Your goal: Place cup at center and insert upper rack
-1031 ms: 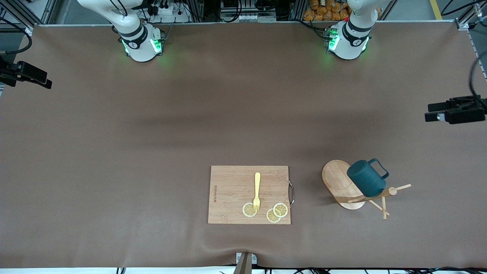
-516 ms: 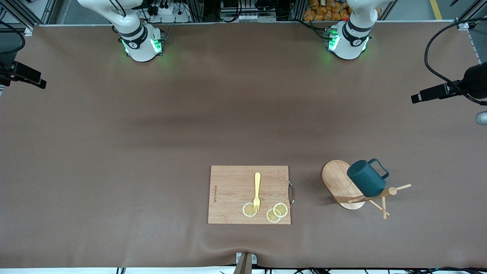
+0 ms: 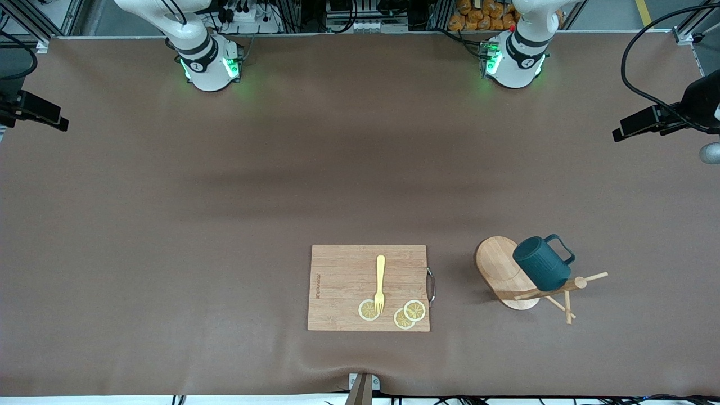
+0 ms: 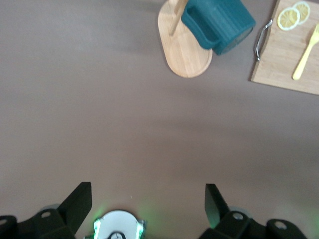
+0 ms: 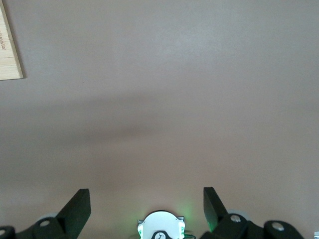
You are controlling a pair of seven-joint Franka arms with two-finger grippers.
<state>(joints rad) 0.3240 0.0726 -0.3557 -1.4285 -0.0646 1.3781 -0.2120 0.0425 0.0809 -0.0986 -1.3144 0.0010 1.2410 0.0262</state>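
Now, in the front view, the left gripper (image 3: 633,128) has lifted a little and shifted toward the edge compared with half a second ago, and it hangs over the left arm's end of the bench (image 3: 225,197). Nothing else has moved. The right gripper (image 3: 53,120) sits at the right arm's end, partly cut off by the picture's edge. One cup (image 3: 543,263) hangs tilted on the one upper rack (image 3: 500,270), which stands upright with its oval base flat on the bench (the pegs point toward the left arm's end). Beside the rack, toward the right arm's end, lies one cutting board (image 3: 343,281) with one yellow fork (image 3: 380,283) and three lemon slices (image 3: 414,310) on it.

In the left wrist view, the left gripper's fingers (image 4: 79,201) stand wide apart with nothing between them. The cup (image 4: 219,22) and rack (image 4: 187,59) are cut off at the picture's edge, and so is the board (image 4: 279,62), where only two slices show.

In the right wrist view, the right gripper's fingers (image 5: 77,206) are also spread apart and empty, over bare bench (image 5: 164,99). Only a corner of the board (image 5: 9,50) shows.
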